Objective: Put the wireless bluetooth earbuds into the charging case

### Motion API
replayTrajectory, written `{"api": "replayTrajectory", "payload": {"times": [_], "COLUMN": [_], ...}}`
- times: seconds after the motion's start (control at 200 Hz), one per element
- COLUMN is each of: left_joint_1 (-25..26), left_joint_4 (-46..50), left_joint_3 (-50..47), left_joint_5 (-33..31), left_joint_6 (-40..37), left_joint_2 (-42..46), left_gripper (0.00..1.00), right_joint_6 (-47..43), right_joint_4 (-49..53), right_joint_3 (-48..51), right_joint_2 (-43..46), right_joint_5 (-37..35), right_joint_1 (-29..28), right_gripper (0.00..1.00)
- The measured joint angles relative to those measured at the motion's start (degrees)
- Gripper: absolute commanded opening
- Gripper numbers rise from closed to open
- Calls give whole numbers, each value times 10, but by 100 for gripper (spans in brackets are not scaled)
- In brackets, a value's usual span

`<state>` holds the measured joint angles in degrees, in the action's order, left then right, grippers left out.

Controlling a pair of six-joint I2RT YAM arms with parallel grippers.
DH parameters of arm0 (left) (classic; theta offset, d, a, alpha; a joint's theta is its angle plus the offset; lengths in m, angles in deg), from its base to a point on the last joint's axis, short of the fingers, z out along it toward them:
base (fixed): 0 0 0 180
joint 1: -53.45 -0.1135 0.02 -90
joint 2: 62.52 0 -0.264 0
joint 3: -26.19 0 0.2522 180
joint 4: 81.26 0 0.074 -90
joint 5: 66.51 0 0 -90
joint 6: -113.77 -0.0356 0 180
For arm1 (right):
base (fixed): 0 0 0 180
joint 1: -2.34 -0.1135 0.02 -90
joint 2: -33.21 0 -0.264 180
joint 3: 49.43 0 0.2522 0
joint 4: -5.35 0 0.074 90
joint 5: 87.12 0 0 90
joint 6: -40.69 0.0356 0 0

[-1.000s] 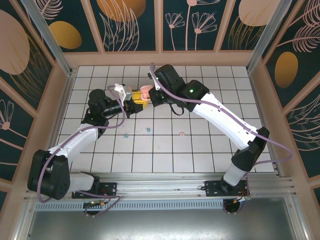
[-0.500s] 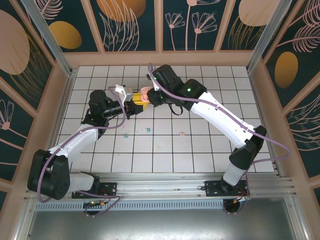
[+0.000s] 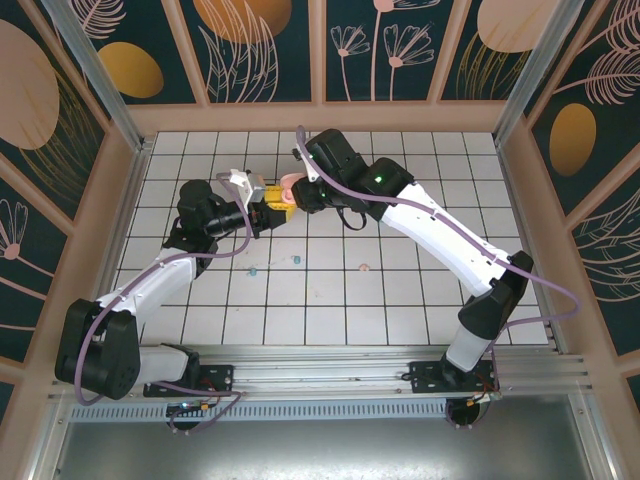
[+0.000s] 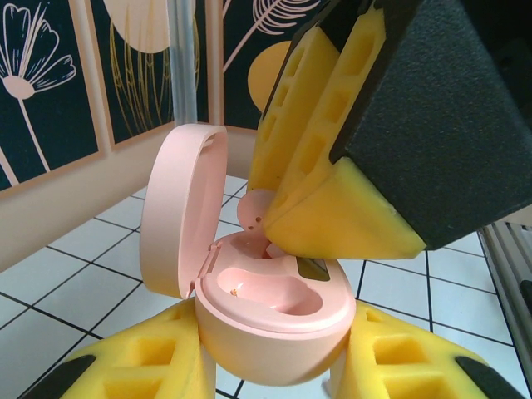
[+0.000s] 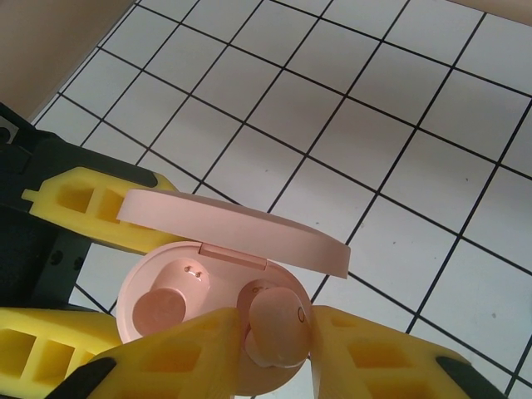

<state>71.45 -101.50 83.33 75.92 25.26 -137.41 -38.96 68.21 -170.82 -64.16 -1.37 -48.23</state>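
Pink and rounded, the charging case (image 4: pixel 274 324) sits clamped between the yellow foam pads (image 4: pixel 125 366) of the left pincer (image 3: pixel 270 208). It is held above the white tiled tabletop (image 3: pixel 420 300) toward its far side, with its lid (image 5: pixel 233 229) swung up and open. The right pincer (image 5: pixel 274 345) meets the case at its mouth from the opposite side, and a pink earbud (image 5: pixel 274 322) lies between its own yellow pads, low over one well of the case. Those pads stand close against both sides of the earbud, but I cannot tell whether they squeeze it or merely flank it. On the tiles nearer the arm bases lie a teal earbud (image 3: pixel 252 269), a second teal earbud (image 3: pixel 297 260) near it, and a pale pink earbud (image 3: pixel 365 267) apart to their right.
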Motion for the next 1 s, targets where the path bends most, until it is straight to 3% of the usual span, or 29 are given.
{"api": "replayTrajectory", "payload": {"times": [0.215, 0.59, 1.001], "left_joint_1": [0, 0, 0], "left_joint_4": [0, 0, -1], "left_joint_3": [0, 0, 0], "left_joint_5": [-1, -7, -15], "left_joint_6": [0, 0, 0], "left_joint_2": [0, 0, 0], "left_gripper": [15, 15, 14], "right_joint_6": [3, 19, 27], "right_joint_4": [-4, -13, -32], "right_joint_3": [0, 7, 21], "right_joint_2": [0, 1, 16], "right_joint_5": [17, 66, 97], "right_joint_1": [6, 24, 38], "right_gripper": [28, 38, 38]}}
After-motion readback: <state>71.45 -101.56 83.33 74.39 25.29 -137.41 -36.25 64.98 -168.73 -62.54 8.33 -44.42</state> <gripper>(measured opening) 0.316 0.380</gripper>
